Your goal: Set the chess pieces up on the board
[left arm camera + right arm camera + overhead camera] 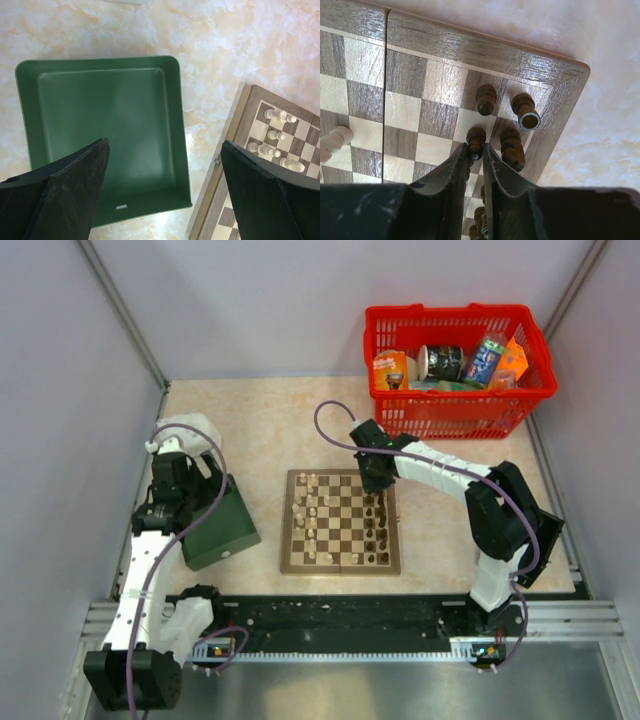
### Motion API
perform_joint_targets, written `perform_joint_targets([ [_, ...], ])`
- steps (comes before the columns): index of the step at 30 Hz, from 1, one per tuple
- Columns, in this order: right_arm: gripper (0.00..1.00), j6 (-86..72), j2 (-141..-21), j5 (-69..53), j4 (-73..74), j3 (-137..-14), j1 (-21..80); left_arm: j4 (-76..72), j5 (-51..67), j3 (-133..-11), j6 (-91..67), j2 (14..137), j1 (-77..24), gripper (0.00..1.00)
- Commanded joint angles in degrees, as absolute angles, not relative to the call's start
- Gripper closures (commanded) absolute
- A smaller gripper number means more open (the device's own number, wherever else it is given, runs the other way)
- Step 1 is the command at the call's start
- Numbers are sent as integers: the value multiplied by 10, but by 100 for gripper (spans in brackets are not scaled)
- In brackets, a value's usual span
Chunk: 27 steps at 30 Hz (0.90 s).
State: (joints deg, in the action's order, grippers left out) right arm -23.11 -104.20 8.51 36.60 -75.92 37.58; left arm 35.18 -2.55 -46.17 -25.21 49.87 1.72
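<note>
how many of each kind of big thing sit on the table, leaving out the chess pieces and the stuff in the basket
red basket: 1
dark green box: 1
chessboard: 1
white thing: 1
total: 4

Table (pixel 260 430): beige marbled top, grey panels at left, far and right sides. Board (pixel 345 530) flat at centre, toward near edge. Dark green box (pixel 230 525) left of board, just apart from it, askew, open side up. Red basket (pixel 450 412) at far right corner, well apart from board.
</note>
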Motion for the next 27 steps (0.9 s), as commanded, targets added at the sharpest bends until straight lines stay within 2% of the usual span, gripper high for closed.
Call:
perform_joint_targets([
  [1,80,-234,-1016,100,355,-755,370,338,-21,-466,-255,503,16,2],
  [11,73,-234,-1018,91,351,-759,369,341,-29,-457,-251,494,15,2],
  [27,73,-225,-1004,67,352,-784,369,348,-31,-461,-251,489,16,2],
])
